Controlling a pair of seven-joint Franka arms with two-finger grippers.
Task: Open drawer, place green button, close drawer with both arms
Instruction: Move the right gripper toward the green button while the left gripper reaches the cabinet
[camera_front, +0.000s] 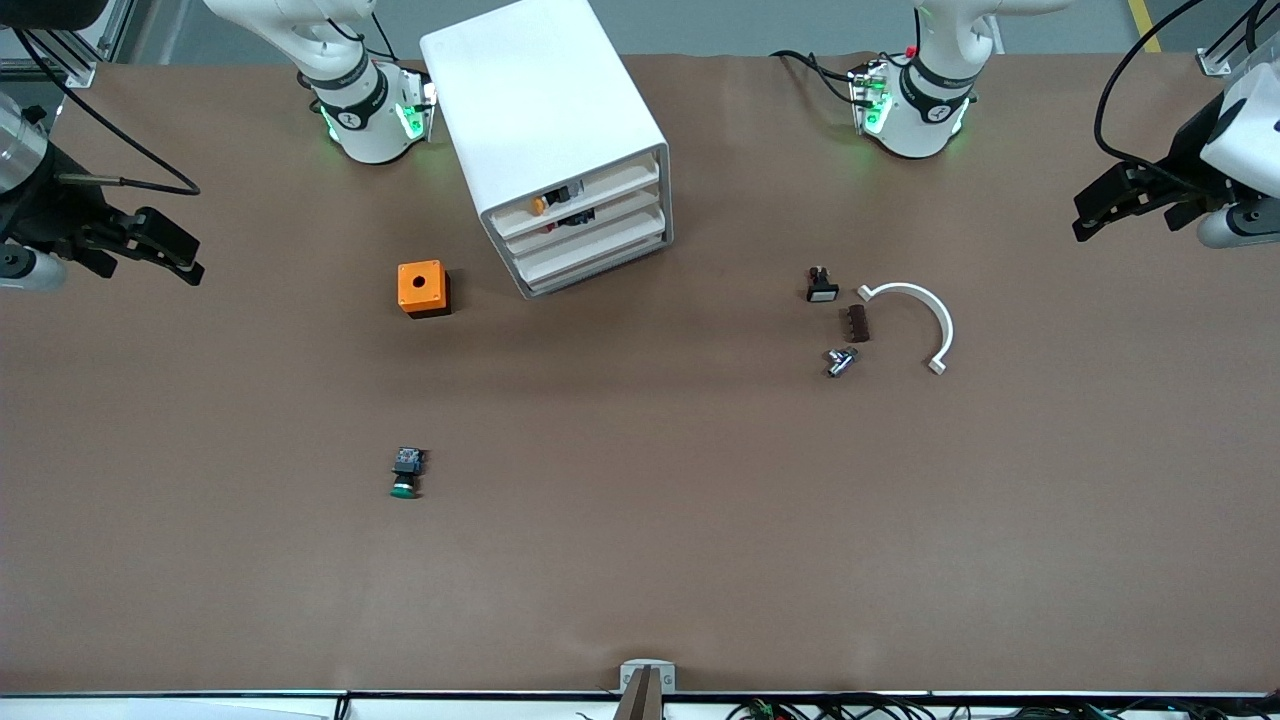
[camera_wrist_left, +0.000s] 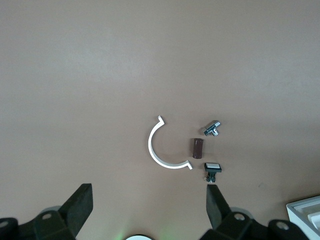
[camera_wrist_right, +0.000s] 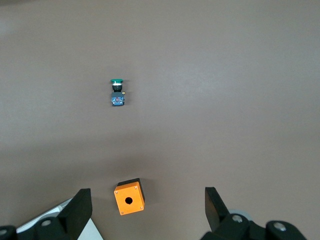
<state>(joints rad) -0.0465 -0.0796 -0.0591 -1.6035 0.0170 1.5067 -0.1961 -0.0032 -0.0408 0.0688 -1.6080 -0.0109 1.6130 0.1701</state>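
The green push button (camera_front: 405, 474) is lying on its side on the brown table (camera_front: 640, 540), well nearer the front cam than the orange box (camera_front: 423, 288), long axis running toward that cam, green cap at the near end. The white drawer cabinet (camera_front: 555, 140) is sitting btwn the two arm bases. The right gripper (camera_front: 165, 248) and left gripper (camera_front: 1115, 200) are both waiting up over the table ends w/ fingers spread apart, holding nothing

We count one green-capped button (camera_front: 405, 474), one orange box (camera_front: 423, 288), one white drawer cabinet (camera_front: 556, 140), one black button with a white face (camera_front: 821, 286), one brown block (camera_front: 857, 323), one small metal fitting (camera_front: 840, 361) and one white curved bracket (camera_front: 918, 318) on the desk (camera_front: 700, 520). Two end effectors hover: the left end effector (camera_front: 1105, 210) and the right end effector (camera_front: 165, 250).
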